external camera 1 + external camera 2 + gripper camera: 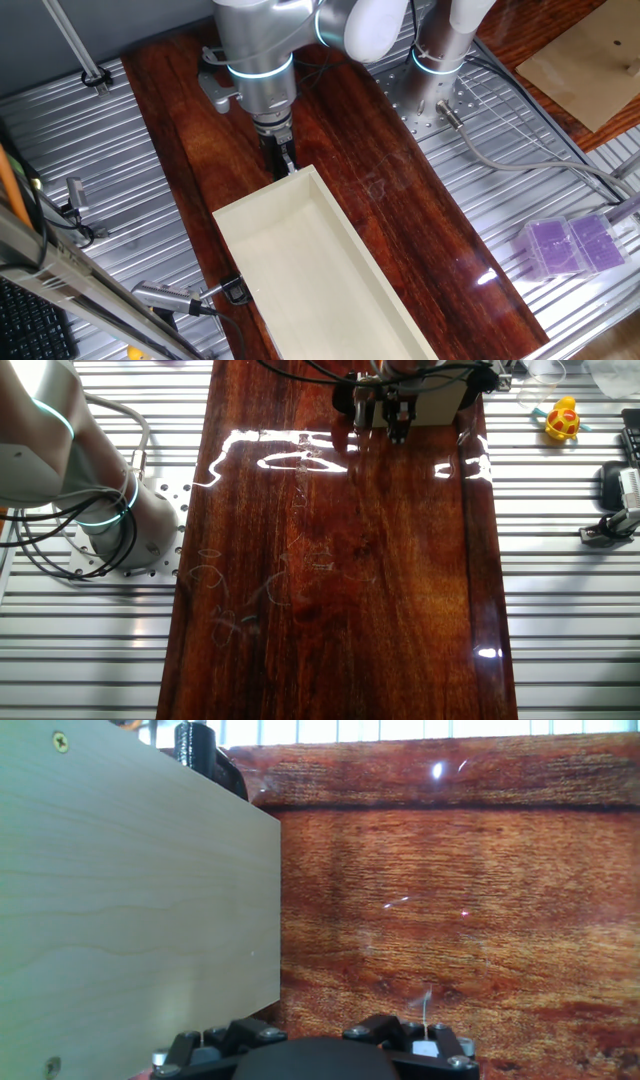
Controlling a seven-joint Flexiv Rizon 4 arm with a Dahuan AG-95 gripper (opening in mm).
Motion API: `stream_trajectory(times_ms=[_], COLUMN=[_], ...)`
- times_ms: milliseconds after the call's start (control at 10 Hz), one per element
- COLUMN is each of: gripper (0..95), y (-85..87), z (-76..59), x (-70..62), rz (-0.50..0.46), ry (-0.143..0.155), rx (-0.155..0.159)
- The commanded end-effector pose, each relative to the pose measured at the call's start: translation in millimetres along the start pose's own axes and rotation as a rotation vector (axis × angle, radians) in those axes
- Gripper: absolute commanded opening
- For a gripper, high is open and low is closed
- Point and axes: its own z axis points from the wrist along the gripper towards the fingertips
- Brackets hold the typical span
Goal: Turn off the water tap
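The water tap (165,298) is a small chrome piece lying beside the left long side of a long cream box (320,270), held by a black clamp (235,290). In the hand view only a black part (205,745) shows above the box's far end. My gripper (283,160) points down at one end of the box, just outside its short wall and well away from the tap. Its black fingers are wide open and hold nothing. In the other fixed view the gripper (397,422) is at the table's far edge.
The box's wooden side (130,900) fills the left of the hand view, close beside the hand. The dark wooden board (340,590) lies on a ribbed metal table. A purple-lidded case (570,245) and a yellow toy (563,420) lie off the board.
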Motion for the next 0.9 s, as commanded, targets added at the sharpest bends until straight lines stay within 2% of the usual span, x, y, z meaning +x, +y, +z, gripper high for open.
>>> stream_trajectory(times_ms=[100, 500, 900], gripper=[76.0, 76.0, 76.0], y=[-0.2, -2.8, -9.0], z=[1.9, 6.5, -0.3], x=[-5.1, -7.9, -0.6], rz=[-0.006, -0.045, -0.103], ry=[0.004, 0.012, 0.038], rx=[0.000, 0.018, 0.033])
